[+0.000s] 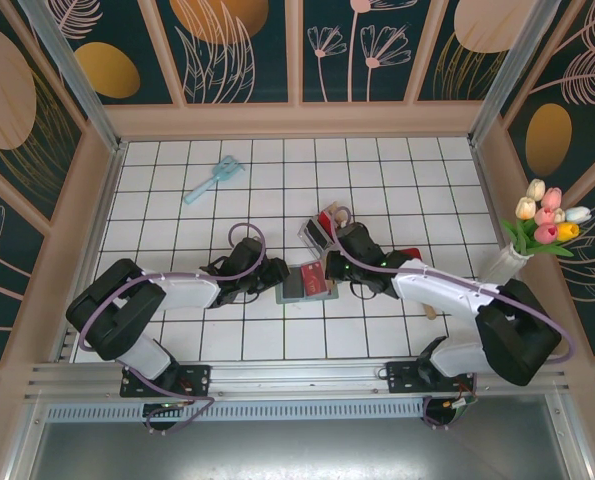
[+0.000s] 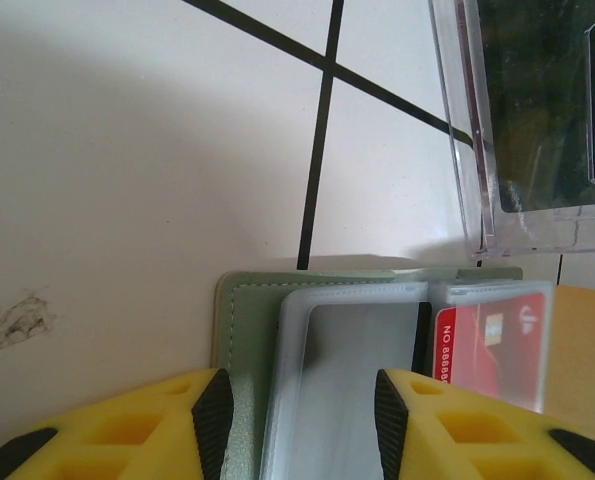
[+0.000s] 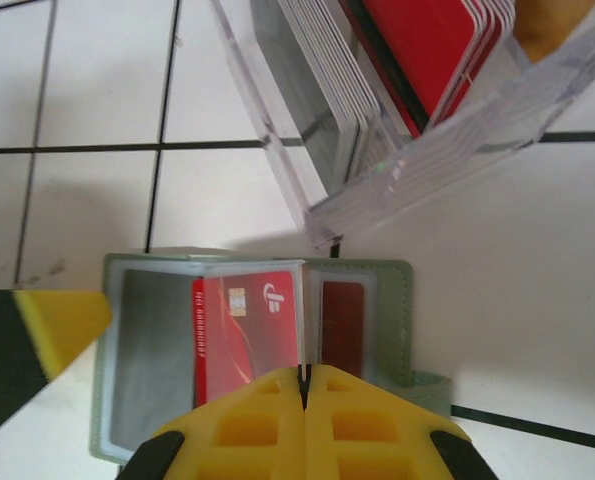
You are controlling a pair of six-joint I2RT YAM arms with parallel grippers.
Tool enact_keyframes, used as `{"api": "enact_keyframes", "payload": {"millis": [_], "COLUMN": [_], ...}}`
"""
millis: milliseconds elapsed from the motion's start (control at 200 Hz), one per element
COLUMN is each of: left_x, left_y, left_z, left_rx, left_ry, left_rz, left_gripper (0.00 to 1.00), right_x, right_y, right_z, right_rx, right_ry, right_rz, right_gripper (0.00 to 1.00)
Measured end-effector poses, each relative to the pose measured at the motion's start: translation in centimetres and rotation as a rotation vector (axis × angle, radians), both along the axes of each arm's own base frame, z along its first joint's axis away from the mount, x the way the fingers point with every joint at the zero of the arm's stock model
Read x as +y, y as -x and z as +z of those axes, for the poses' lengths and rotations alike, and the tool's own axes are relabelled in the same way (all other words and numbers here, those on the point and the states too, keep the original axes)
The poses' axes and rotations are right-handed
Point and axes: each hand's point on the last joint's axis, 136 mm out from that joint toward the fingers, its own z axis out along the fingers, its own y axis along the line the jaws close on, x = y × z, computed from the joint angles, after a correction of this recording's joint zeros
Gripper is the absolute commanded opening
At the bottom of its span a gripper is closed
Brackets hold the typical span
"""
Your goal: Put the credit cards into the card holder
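The sage-green card holder (image 1: 295, 291) lies open on the tiles between both grippers. A red credit card (image 3: 247, 330) sits in its clear middle sleeve and a dark red one (image 3: 342, 325) in the right pocket. My right gripper (image 3: 304, 378) is shut, pinching the edge of that clear sleeve. My left gripper (image 2: 302, 420) is open, its fingers straddling the empty clear sleeve (image 2: 357, 390) on the holder's (image 2: 242, 340) left half. More credit cards (image 3: 427, 40), red and whitish, stand on edge in a clear plastic box (image 3: 377, 190) just behind the holder.
A light blue brush (image 1: 215, 180) lies at the back left. A white vase of tulips (image 1: 537, 235) stands at the right wall. The clear box (image 1: 317, 232) is close to the right gripper (image 1: 339, 265); the left gripper (image 1: 277, 272) sits at the holder's left.
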Motion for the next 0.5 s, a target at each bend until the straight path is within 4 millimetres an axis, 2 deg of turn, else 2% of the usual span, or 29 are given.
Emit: {"api": "enact_keyframes", "payload": {"millis": [95, 500], "left_x": [-0.1, -0.1], "left_y": [0.0, -0.1], "left_z": [0.0, 0.0], "left_rx": [-0.002, -0.004], "left_ry": [0.002, 0.002], "left_rz": [0.000, -0.001], "left_gripper": [0.46, 0.46], "right_x": [0.5, 2.5], "right_y": [-0.2, 0.2], "right_z": [0.9, 2.3], "right_rx": [-0.010, 0.017], "right_ry": [-0.023, -0.107], "right_rz": [0.008, 0.069], "right_gripper": [0.00, 0.00]}}
